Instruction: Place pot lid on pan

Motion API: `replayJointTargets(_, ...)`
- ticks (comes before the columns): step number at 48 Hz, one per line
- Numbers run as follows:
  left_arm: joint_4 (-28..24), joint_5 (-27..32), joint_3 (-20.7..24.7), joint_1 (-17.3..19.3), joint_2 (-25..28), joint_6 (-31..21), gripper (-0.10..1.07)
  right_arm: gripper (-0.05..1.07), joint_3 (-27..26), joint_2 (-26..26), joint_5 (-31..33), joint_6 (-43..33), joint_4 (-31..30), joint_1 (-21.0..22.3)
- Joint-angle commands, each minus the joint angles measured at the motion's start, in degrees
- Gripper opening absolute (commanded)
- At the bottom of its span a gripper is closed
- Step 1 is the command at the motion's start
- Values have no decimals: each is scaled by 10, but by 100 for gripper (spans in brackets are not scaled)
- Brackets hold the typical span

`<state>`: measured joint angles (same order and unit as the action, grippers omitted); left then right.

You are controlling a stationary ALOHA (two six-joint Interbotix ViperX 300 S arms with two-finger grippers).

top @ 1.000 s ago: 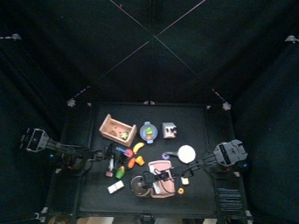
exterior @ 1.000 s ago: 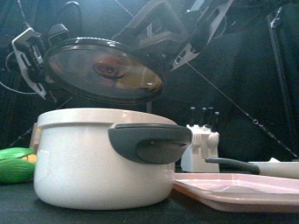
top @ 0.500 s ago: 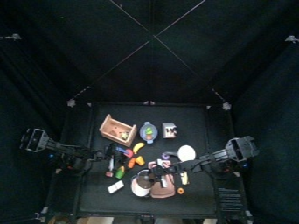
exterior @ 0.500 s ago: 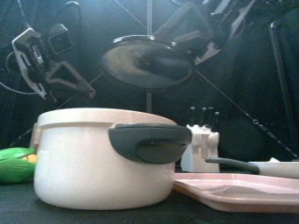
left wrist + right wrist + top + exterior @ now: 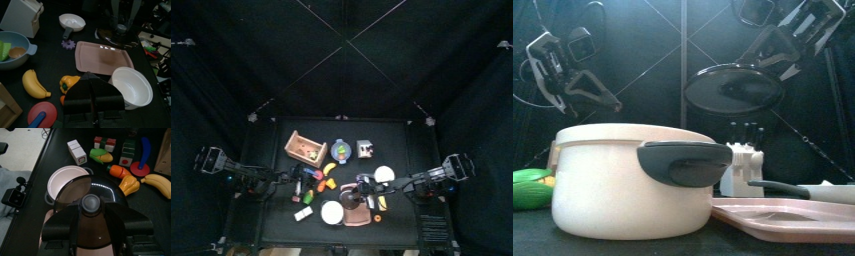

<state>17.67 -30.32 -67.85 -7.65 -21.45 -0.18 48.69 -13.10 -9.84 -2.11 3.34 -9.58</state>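
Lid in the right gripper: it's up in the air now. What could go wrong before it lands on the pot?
1. The glass lid hangs tilted in the right gripper, so it may meet the cream pot edge first and slide off.
2. In the front view the lid is off to the pot's side, above the pink tray. Lowering it straight would likely miss the pot.

dark glass pot lid (image 5: 736, 90) hangs tilted in air, while white pan (image 5: 613, 185) stands uncovered.

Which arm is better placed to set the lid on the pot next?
Right. Its fingers grip the dark lid by its knob, in the air close to the white pot. The left arm hangs aside.
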Motion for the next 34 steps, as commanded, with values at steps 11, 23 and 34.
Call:
replayJointTargets(11,-2,-4,7,-2,0,0,-3,69,38,-54,4,-2,20,33)
replayJointTargets(23,-2,-5,9,-2,1,1,-3,69,101,-129,4,-2,84,68)
replayJointTargets(34,-2,-4,7,-1,0,0,-3,69,154,-214,4,-2,160,96)
